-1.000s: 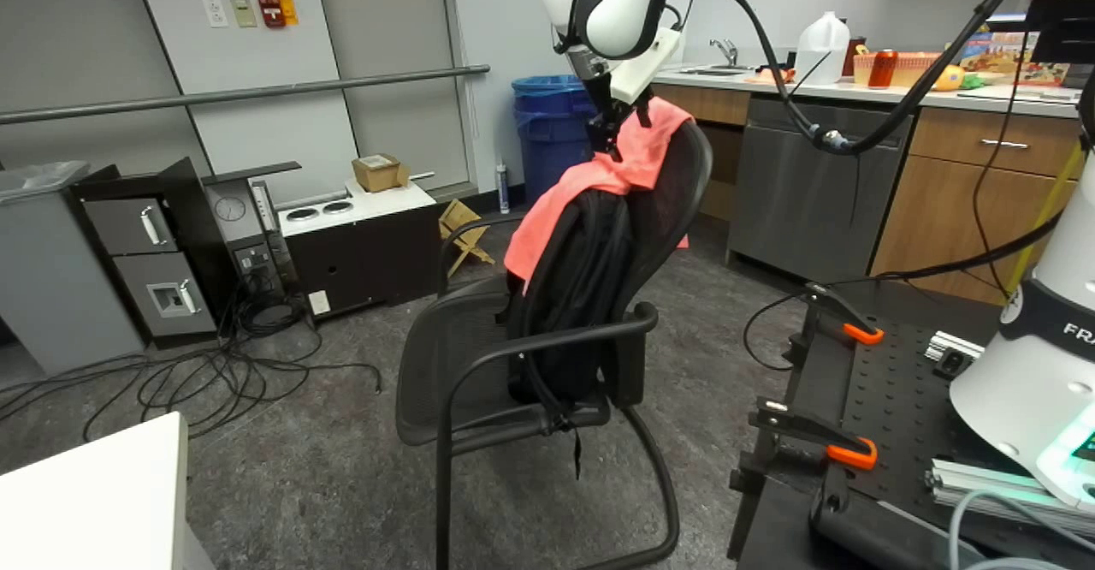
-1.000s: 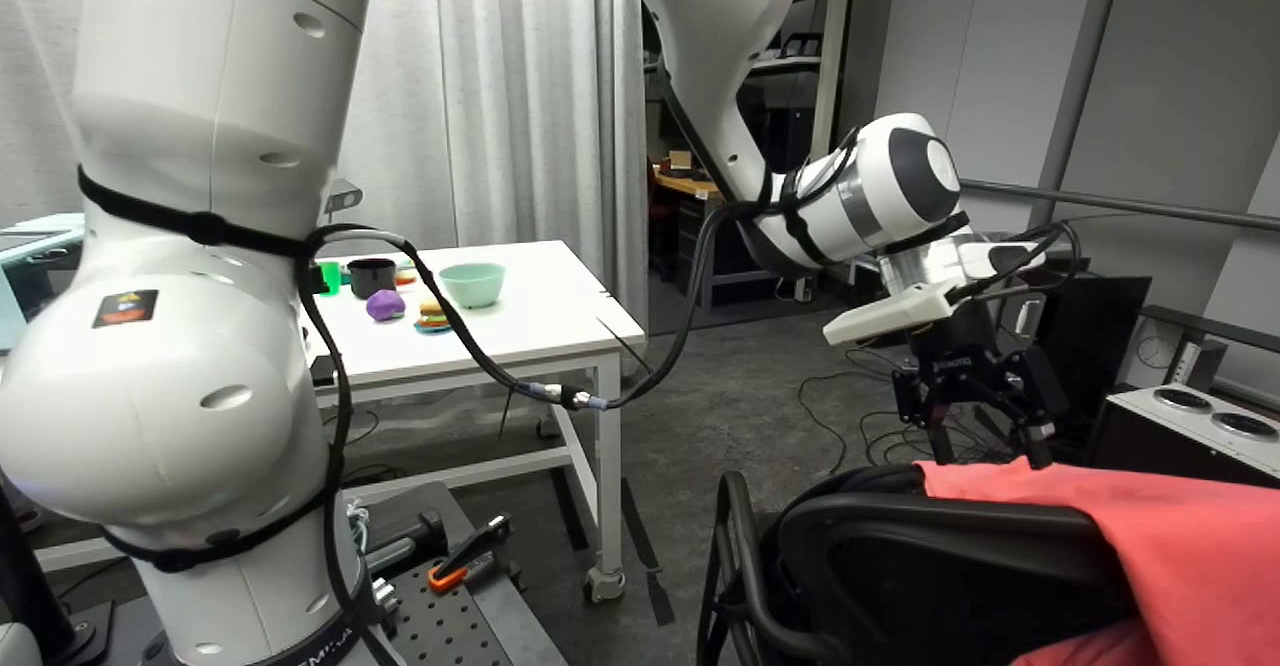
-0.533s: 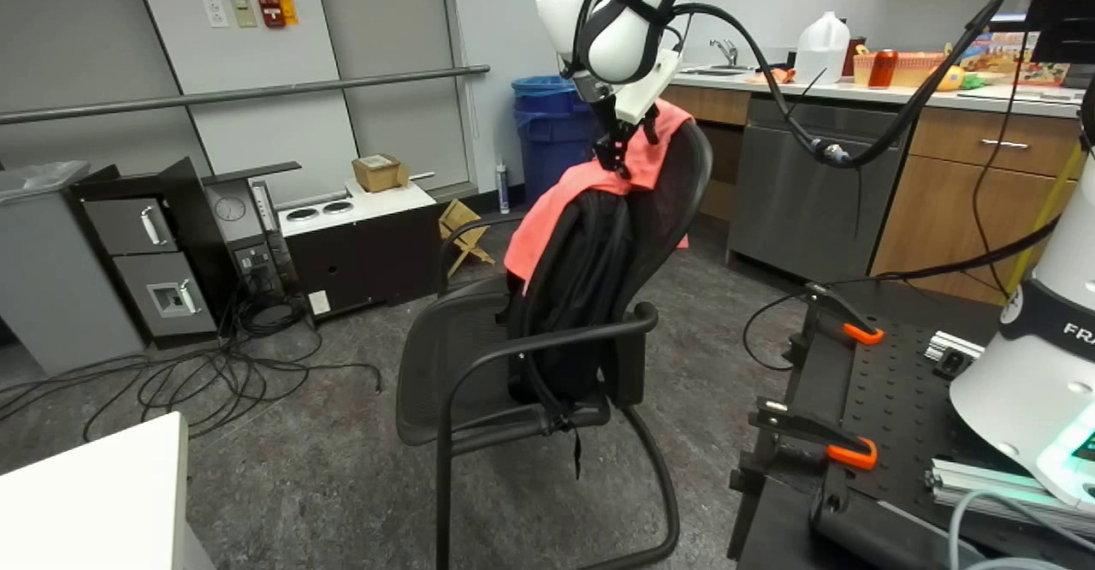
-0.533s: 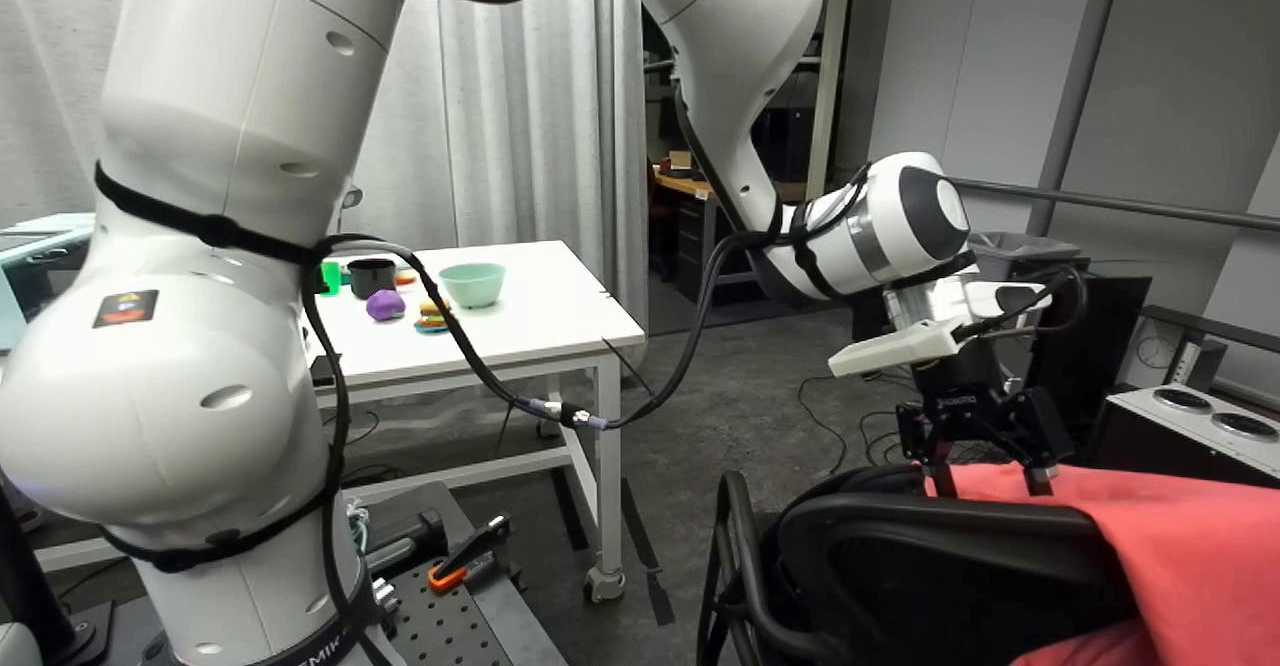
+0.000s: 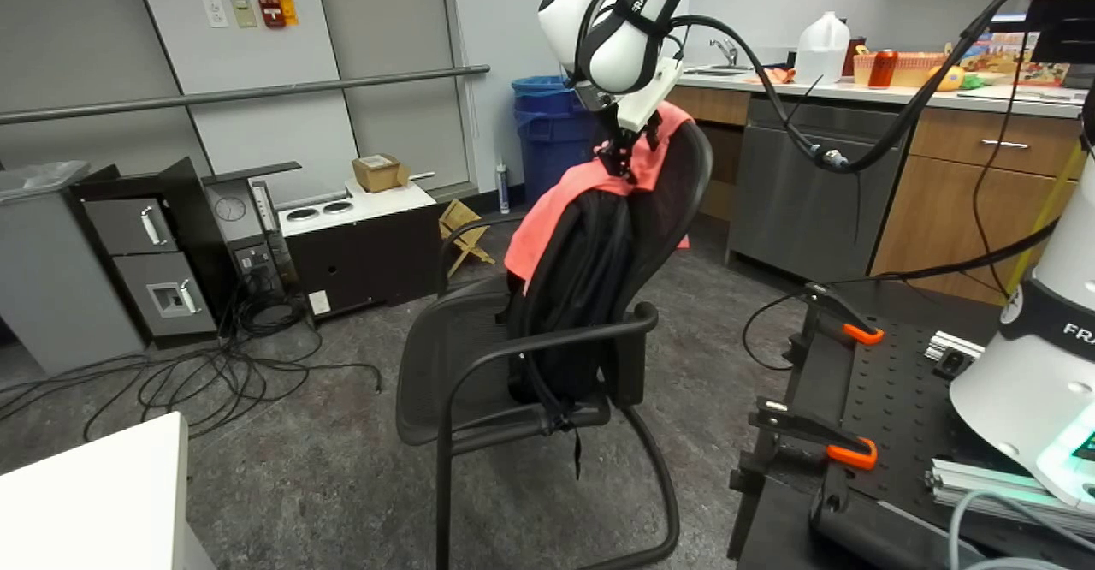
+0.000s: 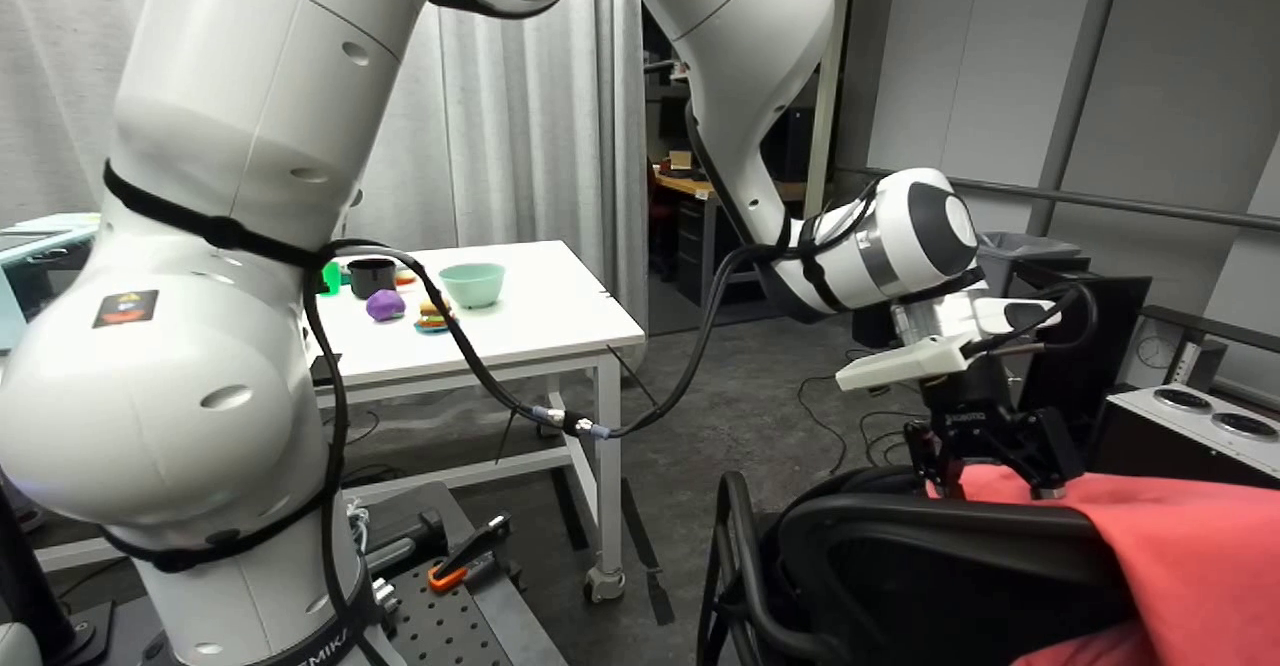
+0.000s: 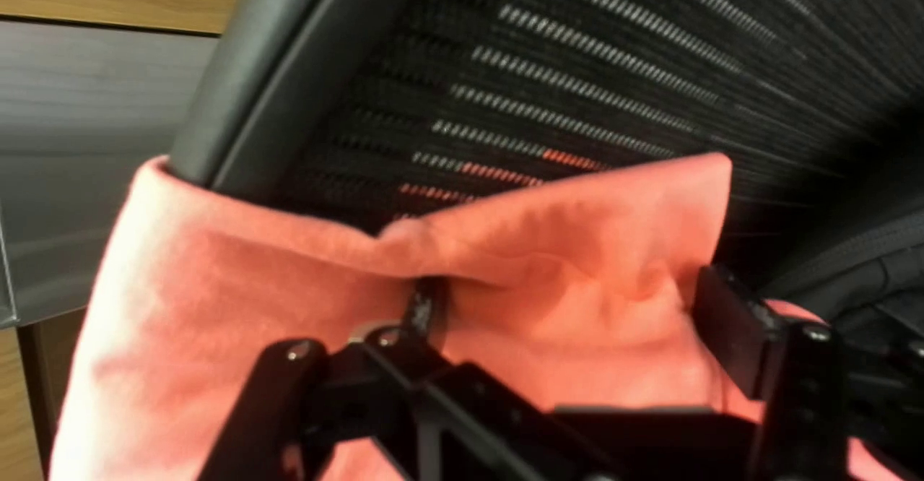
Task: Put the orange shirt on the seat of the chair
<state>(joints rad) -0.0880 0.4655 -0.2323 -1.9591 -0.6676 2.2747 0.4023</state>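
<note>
The orange shirt (image 5: 547, 228) looks salmon-coloured and hangs over the top of the black chair's back and a black backpack (image 5: 582, 305). It also shows in an exterior view (image 6: 1200, 556) and in the wrist view (image 7: 180, 300). The chair's mesh seat (image 5: 449, 356) is in front of the backpack and lower. My gripper (image 5: 630, 159) points down at the shirt by the upper chair back, also in an exterior view (image 6: 998, 491). In the wrist view the fingers (image 7: 574, 304) are wide apart, with folded cloth between them. Whether the tips press on it cannot be told.
The chair's back frame (image 6: 950, 511) stands close beside the gripper. The chair has an armrest (image 5: 556, 339). A white table (image 6: 540, 326) holds a bowl and toys. A counter (image 5: 881, 95), a blue bin (image 5: 552, 138) and floor cables (image 5: 231, 373) stand around.
My gripper has moved down and slightly to the right in both exterior views, onto the shirt's height at the chair back. The fingers stay apart. The shirt and chair look unmoved.
</note>
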